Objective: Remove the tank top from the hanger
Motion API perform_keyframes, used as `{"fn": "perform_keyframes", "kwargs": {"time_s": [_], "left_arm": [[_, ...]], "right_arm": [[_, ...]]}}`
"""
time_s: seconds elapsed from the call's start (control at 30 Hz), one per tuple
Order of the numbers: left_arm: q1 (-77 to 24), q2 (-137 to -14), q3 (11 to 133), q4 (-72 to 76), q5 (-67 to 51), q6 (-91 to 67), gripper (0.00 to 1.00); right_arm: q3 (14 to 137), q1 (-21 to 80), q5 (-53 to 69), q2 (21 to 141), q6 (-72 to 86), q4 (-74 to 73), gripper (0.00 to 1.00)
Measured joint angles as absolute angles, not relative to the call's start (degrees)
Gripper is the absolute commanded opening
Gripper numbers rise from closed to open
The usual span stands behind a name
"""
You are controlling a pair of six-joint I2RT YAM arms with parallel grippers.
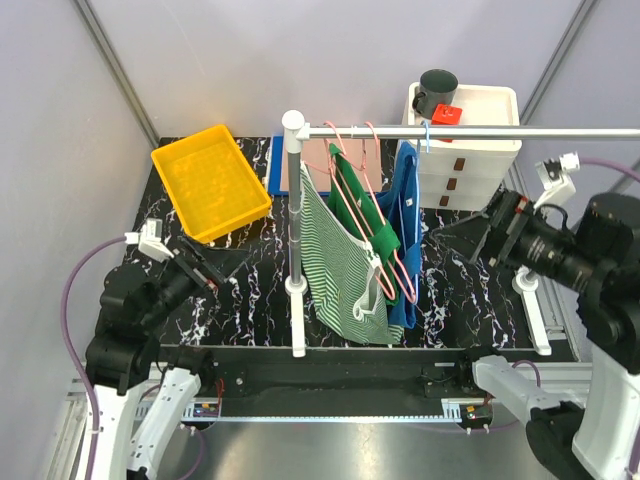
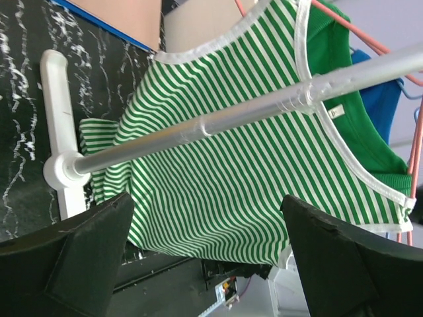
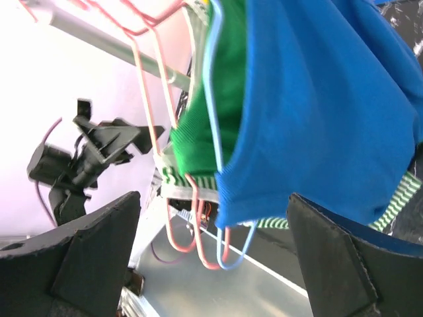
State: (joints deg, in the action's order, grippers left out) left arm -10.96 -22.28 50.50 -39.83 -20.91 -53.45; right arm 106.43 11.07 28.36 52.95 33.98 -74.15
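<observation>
Between left gripper (image 1: 212,268) and right gripper (image 1: 480,238), apart: tank top (image 1: 335,255)

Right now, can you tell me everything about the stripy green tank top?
The striped tank top is green and white with white trim, seemingly knit. It hangs on a pink wire hanger from the silver rail, against a plain green garment. The left gripper and right gripper are open, off it.

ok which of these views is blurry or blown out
Top external: sharp, evenly lit, mild sheen on the metal strip near the bases. Left wrist: striped tank top crisp, dark fingers soft. Right wrist: blue garment slightly soft, wall behind washed out pale.
</observation>
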Motion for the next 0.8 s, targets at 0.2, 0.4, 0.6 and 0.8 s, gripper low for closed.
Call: {"fn": "perform_keyframes", "kwargs": {"time_s": [0.2,0.4,0.6,0.8], "left_arm": [[-11.0,-31.8,54.5,-39.6,-27.9,-49.9,0.86],[-11.0,-40.1,60.9,-38.9,-35.2,-46.2,0.83],[-12.9,-42.6,62.6,-38.9,-38.5,-45.5,0.81],[-27.2,-44.9,66.2,-38.9,-33.7,-46.3,0.78]], "right_arm": [[111.2,11.1,33.3,59.8,30.2,-75.8,0.87],[107.8,11.1,34.2,61.2,30.1,-73.9,0.65],[102.3,13.6,35.0,60.9,31.6,-68.5,0.66],[100.1,19.7,32.2,61.8,31.6,-65.5,0.52]]}}
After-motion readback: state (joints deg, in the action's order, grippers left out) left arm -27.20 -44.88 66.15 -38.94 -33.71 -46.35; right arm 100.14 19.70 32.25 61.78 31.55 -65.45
